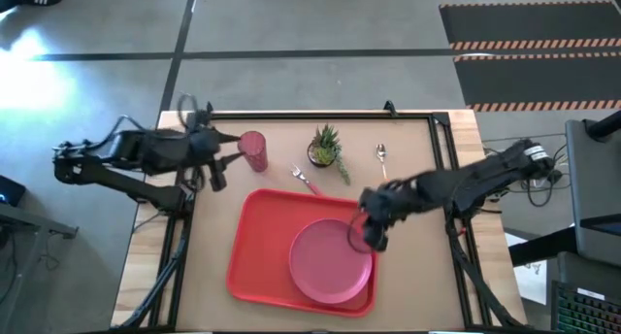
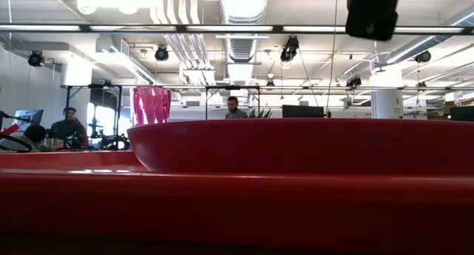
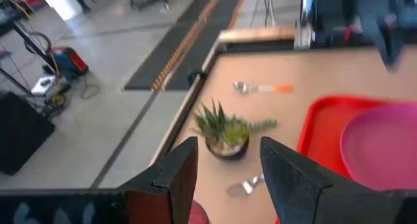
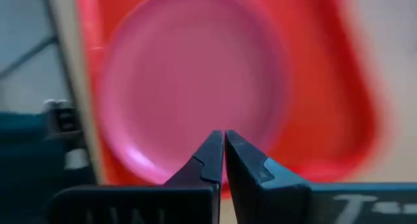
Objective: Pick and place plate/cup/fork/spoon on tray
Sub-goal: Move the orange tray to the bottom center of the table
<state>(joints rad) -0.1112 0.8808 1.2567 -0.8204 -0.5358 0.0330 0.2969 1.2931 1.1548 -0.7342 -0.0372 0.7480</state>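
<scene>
left tool (image 1: 225,159) part open high above table; plate (image 1: 330,260) on tray (image 1: 260,247)

Plate (image 1: 328,262) lying in tray (image 1: 254,256) toward its right end, cup (image 1: 254,150) standing behind tray, fork (image 1: 305,179) lying between cup and plant (image 1: 327,147), spoon (image 1: 381,157) lying right of plant

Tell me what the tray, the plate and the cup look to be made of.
Tray: red, likely moulded plastic, going by its rounded corners and soft sheen. Plate: pink, uniform and matte-smooth, probably plastic. Cup: red-pink and translucent in the low view, with light passing through, so clear-tinted plastic, though glass cannot be ruled out.
</scene>
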